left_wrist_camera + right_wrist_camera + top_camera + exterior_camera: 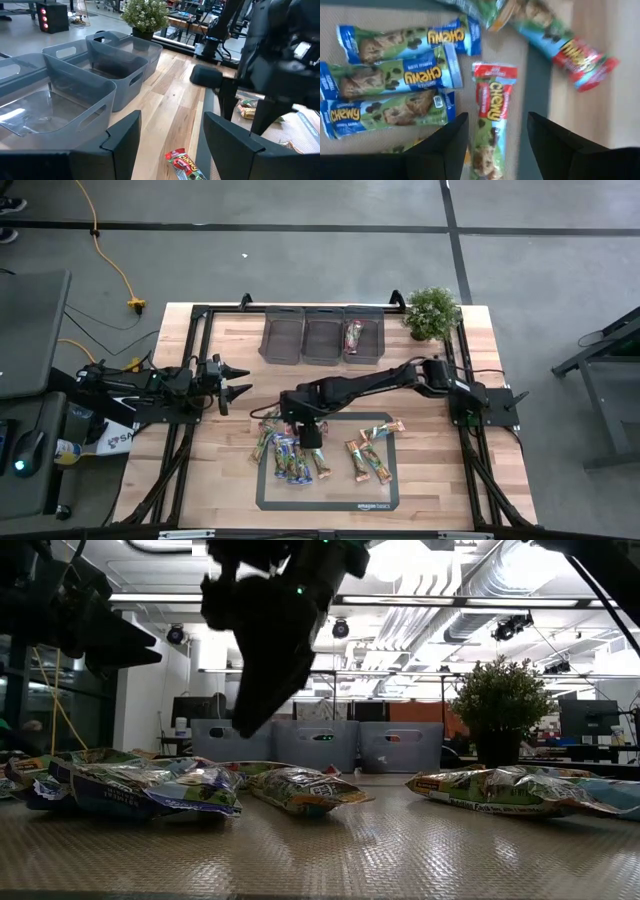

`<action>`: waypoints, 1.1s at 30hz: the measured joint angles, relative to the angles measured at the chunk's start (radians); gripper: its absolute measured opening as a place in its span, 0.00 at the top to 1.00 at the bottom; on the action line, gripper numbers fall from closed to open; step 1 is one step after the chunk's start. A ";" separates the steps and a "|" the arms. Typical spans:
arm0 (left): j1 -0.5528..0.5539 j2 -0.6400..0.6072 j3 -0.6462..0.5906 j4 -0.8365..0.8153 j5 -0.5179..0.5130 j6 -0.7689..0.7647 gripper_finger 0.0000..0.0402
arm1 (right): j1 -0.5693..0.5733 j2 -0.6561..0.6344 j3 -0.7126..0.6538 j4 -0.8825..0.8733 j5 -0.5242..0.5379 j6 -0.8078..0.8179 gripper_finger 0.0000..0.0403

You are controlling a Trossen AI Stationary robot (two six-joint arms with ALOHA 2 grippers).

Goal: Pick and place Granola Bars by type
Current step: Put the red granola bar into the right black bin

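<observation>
Several granola bars lie flat on a dark mat [375, 502]: a blue and green cluster [285, 455], orange-tan ones [365, 460]. One pink-red bar [353, 335] lies in the right-hand bin. My right gripper [311, 438] hangs open over the mat, pointing down. In the right wrist view its fingers [497, 120] stand on either side of a red-ended bar [491, 107], with blue bars [395, 75] beside it. My left gripper [243, 380] waits open at the table's left, above the wood.
Three dark grey bins [325, 338] stand in a row at the far edge, with a potted plant [432, 312] to their right. A red-ended bar [185, 165] lies on the wood by the mat's far-left corner. Bare wood surrounds the mat.
</observation>
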 joint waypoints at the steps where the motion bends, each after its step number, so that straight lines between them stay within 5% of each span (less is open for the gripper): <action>1: 0.000 0.000 0.000 0.000 0.000 0.000 0.47 | 0.000 0.008 0.000 -0.002 0.000 0.001 0.54; 33: 0.000 0.000 0.000 0.000 0.014 0.000 0.47 | 0.007 0.071 0.000 0.033 0.046 0.009 0.54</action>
